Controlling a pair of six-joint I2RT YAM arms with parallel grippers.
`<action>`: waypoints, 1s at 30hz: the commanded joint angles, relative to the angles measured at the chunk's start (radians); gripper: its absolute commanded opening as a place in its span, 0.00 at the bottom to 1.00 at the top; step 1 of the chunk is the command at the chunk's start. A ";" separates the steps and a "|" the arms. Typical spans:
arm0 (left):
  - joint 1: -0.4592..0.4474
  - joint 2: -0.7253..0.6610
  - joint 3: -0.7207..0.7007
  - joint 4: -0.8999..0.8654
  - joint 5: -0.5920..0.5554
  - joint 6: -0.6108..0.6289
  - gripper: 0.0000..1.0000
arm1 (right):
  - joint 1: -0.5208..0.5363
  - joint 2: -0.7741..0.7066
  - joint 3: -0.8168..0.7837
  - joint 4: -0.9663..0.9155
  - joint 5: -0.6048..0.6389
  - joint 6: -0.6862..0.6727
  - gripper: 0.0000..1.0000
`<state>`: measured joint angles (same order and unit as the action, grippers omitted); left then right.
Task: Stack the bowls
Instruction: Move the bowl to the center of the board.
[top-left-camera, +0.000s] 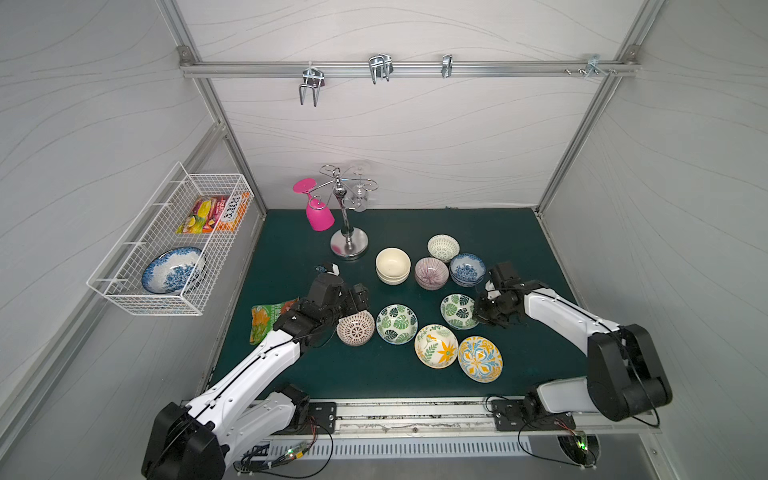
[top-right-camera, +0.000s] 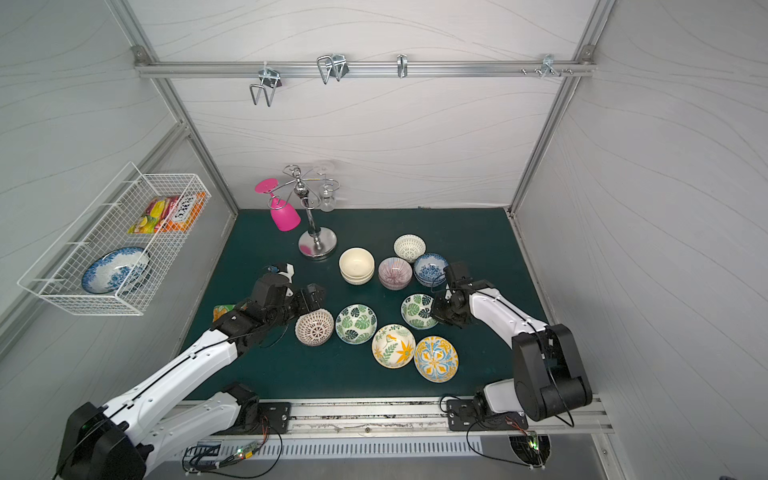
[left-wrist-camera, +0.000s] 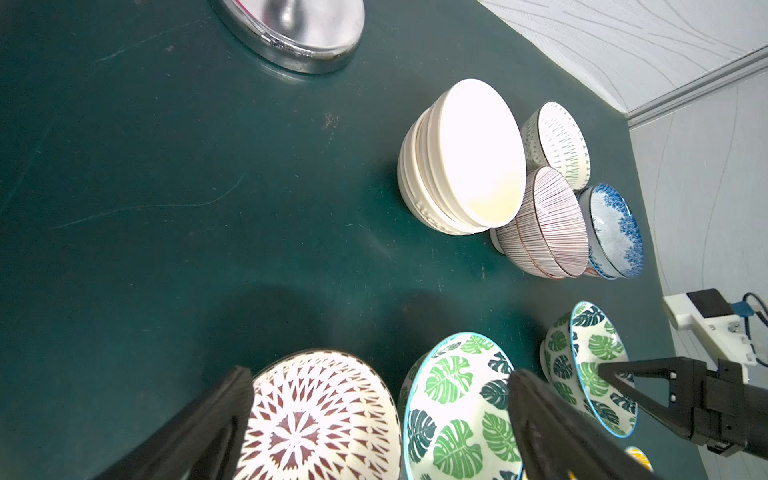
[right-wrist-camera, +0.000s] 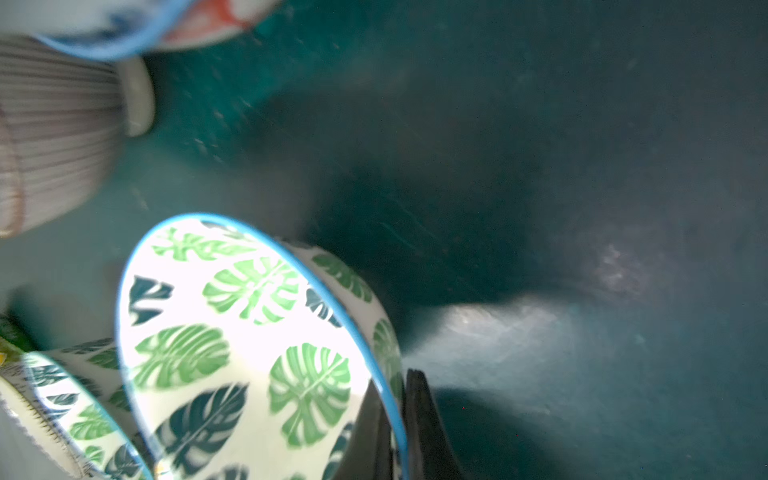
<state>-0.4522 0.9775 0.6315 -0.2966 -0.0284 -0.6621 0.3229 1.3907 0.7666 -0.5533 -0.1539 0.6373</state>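
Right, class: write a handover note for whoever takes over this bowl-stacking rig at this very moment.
Left gripper: open, over the brown lattice bowl.
Right gripper: shut on the rim of the held leaf bowl.
Done: cream stack, pink-striped stack and blue-and-white stack, at the back.
Left: second leaf bowl, green lattice bowl, yellow-flower bowl and yellow-and-blue bowl, all single.

A dark green table mat (top-left-camera: 353, 374) enclosed on three sides by pale grey, wave-patterned wall panels (top-left-camera: 415, 145) in aluminium framing, with an aluminium rail (top-left-camera: 498, 66) carrying metal hooks (top-left-camera: 379, 68) high behind it and a white wire basket (top-left-camera: 145, 301) on the wall beside it.
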 joint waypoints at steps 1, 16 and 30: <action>0.004 0.001 0.014 0.030 0.001 0.006 1.00 | 0.005 0.024 0.032 0.005 0.008 0.000 0.00; 0.005 0.007 0.016 0.036 0.001 0.007 1.00 | 0.045 0.095 0.081 0.082 0.054 0.041 0.00; 0.005 0.003 0.013 0.036 0.005 0.007 1.00 | 0.065 0.091 0.095 0.058 0.122 0.020 0.45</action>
<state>-0.4522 0.9791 0.6315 -0.2947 -0.0284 -0.6621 0.3820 1.5002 0.8501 -0.4751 -0.0601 0.6659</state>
